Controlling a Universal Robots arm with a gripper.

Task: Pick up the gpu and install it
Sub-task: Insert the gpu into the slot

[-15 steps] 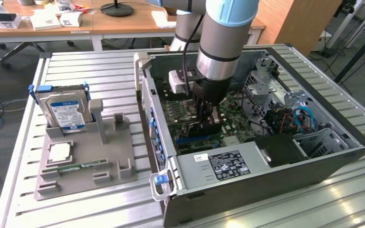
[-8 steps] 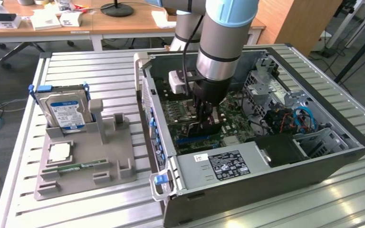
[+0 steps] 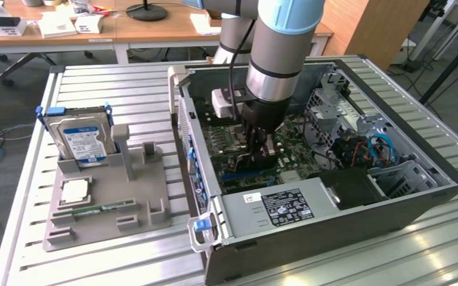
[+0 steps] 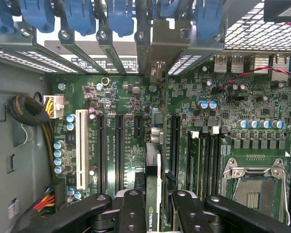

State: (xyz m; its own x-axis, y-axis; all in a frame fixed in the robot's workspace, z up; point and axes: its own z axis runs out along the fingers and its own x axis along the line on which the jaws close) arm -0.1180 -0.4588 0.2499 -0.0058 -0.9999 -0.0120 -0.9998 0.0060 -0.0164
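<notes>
My gripper [image 3: 262,145] reaches down into the open computer case [image 3: 420,196], over the motherboard [image 3: 293,140]. It is shut on the gpu [image 3: 253,161], a thin dark card held on edge. In the wrist view the gpu [image 4: 153,170] runs edge-on between the black fingers [image 4: 133,208], showing a green board edge. Its metal end bracket [image 4: 160,46] stands at the case's rear slot openings. The card is lined up along the black expansion slots [image 4: 119,145] on the motherboard [image 4: 262,102], just above or at one of them; whether it touches I cannot tell.
A grey parts stand [image 3: 110,199] on the slatted table at the exterior view's left holds a blue-labelled hard drive [image 3: 86,142], a memory stick [image 3: 93,210] and a square chip [image 3: 74,190]. Inside the case sit the power supply [image 3: 285,205], blue cables [image 3: 376,149] and an open processor socket [image 4: 254,182].
</notes>
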